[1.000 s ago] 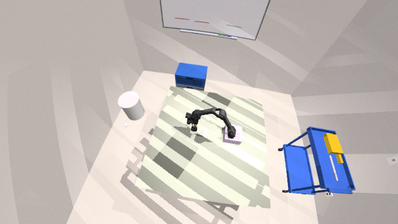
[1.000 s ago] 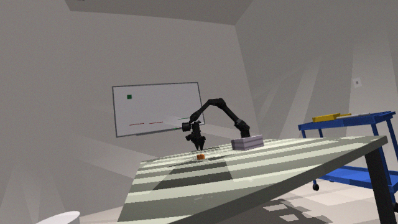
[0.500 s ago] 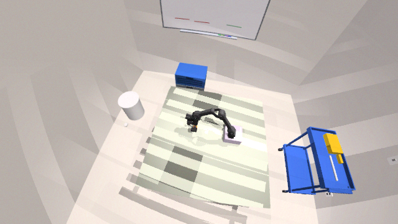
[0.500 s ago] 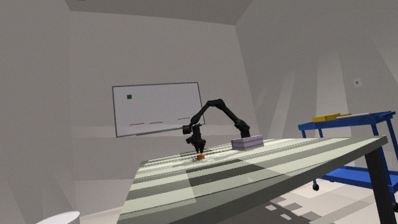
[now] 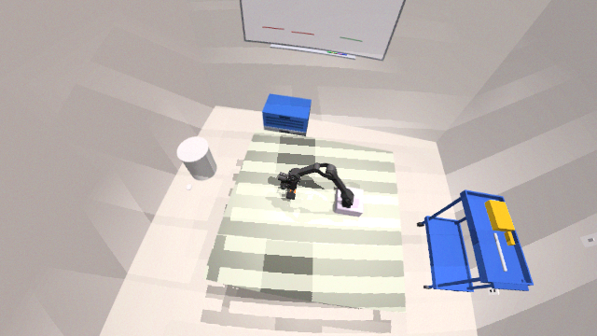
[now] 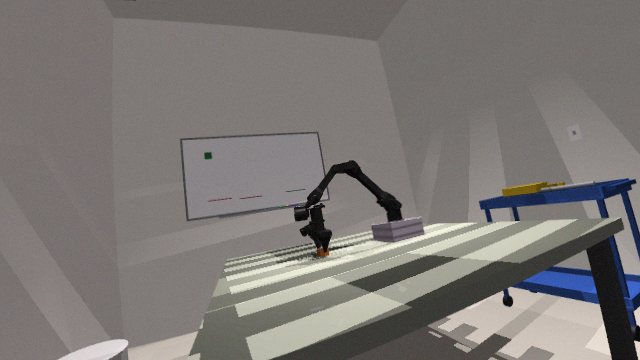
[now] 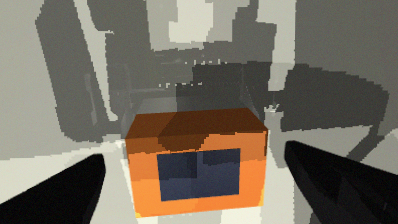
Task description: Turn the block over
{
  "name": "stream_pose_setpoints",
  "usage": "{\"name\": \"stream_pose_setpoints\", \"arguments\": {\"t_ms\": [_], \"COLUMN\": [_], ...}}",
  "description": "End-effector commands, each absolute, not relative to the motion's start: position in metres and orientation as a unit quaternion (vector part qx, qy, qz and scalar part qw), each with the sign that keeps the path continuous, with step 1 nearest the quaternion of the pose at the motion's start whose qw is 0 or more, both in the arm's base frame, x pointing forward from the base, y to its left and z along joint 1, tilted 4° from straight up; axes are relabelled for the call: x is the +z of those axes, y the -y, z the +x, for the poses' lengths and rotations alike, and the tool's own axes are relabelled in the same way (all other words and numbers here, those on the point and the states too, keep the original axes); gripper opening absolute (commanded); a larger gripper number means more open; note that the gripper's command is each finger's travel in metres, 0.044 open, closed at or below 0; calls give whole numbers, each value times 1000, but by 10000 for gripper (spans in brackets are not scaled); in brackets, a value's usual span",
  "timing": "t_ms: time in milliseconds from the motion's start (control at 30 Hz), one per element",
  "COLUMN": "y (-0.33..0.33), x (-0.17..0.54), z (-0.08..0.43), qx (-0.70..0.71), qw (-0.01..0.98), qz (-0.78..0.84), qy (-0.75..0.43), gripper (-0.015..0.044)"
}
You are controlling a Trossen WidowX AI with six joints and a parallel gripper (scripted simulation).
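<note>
Block [image 6: 323, 252] [image 7: 198, 167], one, between two open jaws [image 5: 291, 195] [image 6: 323, 250], one dark mark up.

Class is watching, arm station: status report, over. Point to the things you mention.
Claw [image 6: 323, 251] [image 7: 197, 155] open, fingers either side of the block, nothing gripped. Orange block [image 6: 323, 253] [image 7: 145, 187] on table [image 5: 289, 235] [image 6: 425, 280], dark marked side up, not yet turned. Nothing seen between claw and block.

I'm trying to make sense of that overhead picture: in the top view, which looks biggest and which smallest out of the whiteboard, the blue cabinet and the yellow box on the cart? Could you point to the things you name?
1. Whiteboard [image 5: 322, 21], though cut off by the picture's edge
2. Blue cabinet [image 5: 286, 106]
3. Yellow box [image 5: 500, 216]
</note>
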State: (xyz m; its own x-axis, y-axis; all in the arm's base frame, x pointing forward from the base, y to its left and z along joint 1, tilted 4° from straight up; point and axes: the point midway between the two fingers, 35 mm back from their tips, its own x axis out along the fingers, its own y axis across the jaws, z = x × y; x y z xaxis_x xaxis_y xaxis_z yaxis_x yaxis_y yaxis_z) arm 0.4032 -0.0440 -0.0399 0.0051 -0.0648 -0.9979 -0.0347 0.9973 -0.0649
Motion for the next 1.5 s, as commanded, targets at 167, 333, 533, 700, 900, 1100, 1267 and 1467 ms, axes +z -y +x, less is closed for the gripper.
{"name": "stream_pose_setpoints", "arguments": {"t_ms": [167, 333, 533, 700, 900, 1100, 1267, 1467], "y": [44, 44, 44, 44, 43, 42, 42, 42], "x": [-45, -45, -45, -45, -40, -15, -17, -22], "z": [401, 401, 401, 401, 401, 401, 402, 404], "qx": [-8, -8, -8, -8, -8, -8, -8, -6], "qw": [705, 705, 705, 705, 705, 705, 713, 743], "qz": [-36, -36, -36, -36, -36, -36, -35, -33], "qy": [-709, -709, -709, -709, -709, -709, -701, -668], "gripper": [276, 243, 202, 169, 90, 0, 0, 0]}}
